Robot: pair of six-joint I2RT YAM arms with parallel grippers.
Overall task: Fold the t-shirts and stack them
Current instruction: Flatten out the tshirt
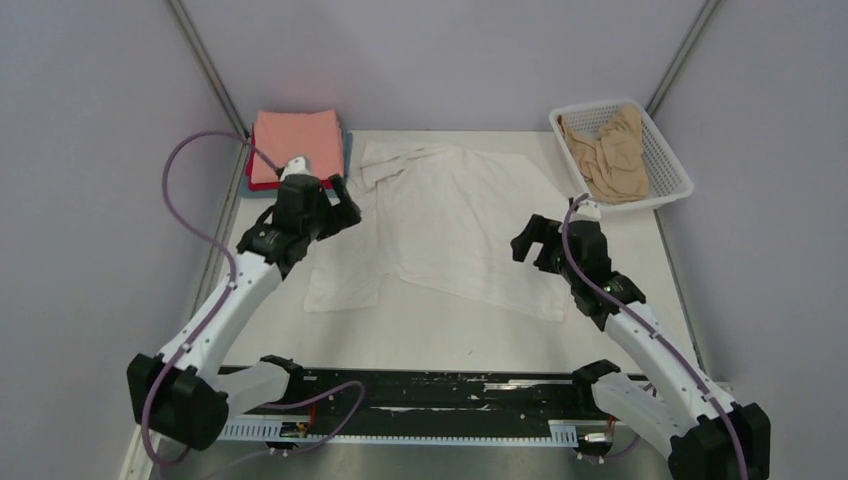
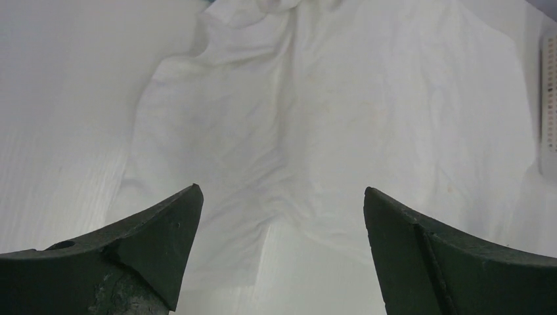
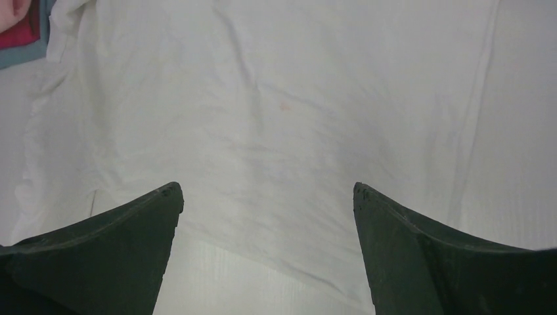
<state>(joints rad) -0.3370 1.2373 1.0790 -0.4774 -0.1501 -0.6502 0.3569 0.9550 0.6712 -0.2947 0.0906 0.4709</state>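
The white t-shirt (image 1: 440, 220) lies spread out and wrinkled across the middle of the table (image 1: 400, 335), not yet folded. At the far left corner we see a folded stack with the salmon-pink t-shirt (image 1: 297, 140) on top and edges of the red t-shirt (image 3: 26, 36) and the grey-blue t-shirt (image 3: 20, 60) showing beneath it. The tan t-shirt (image 1: 610, 150) sits crumpled in the white mesh basket (image 1: 668, 160) at the far right. The left gripper (image 1: 345, 205) hangs over the white shirt's left side and the right gripper (image 1: 528, 238) over its right side; both have their jaws spread wide and grasp nothing.
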